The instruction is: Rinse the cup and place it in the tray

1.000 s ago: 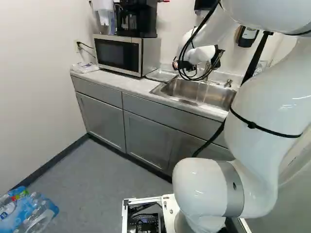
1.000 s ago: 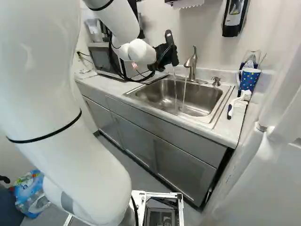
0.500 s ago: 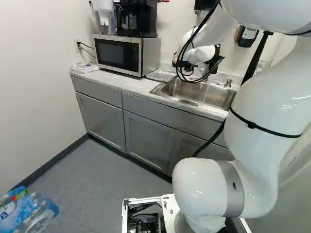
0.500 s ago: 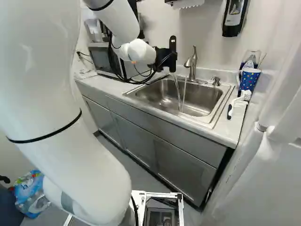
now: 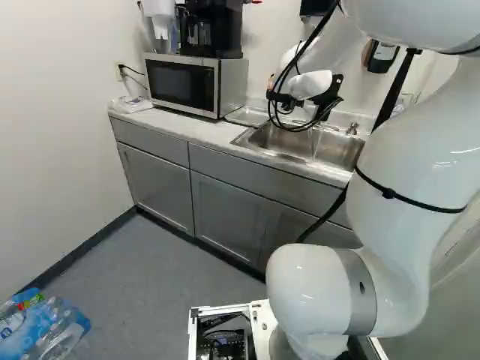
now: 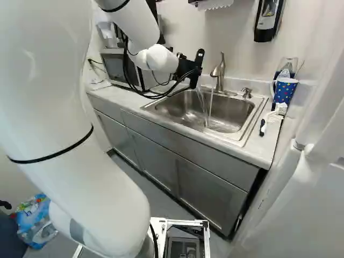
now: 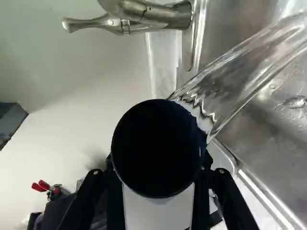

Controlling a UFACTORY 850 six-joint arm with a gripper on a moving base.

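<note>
The gripper (image 7: pixel 159 164) has the cup (image 7: pixel 157 136) grasped between its two fingers, one pressing on each side, up over the near-left part of the sink (image 6: pixel 240 112). A broad sheet of water (image 7: pixel 249 72) is spilling away from the cup and down into the basin, so I'd call this the emptying part of the rinse. The faucet (image 6: pixel 219 72) stands just beyond the gripper, to its right, with its own thin stream (image 6: pixel 210 102) running. If it were me, I'd hold the cup over the basin and tip it further, slowly, until the flow thins to drips, letting the wrist do the turning so the rim doesn't knock the spout. Wet sides may be slippery, so that grip wants to be firm without any squeezing harder. What I take for the tray (image 5: pixel 244 116) sits left of the gripper, beside the microwave (image 5: pixel 185 84); a last gentle shake before heading there would save dripping across the counter (image 5: pixel 196 133).
</note>
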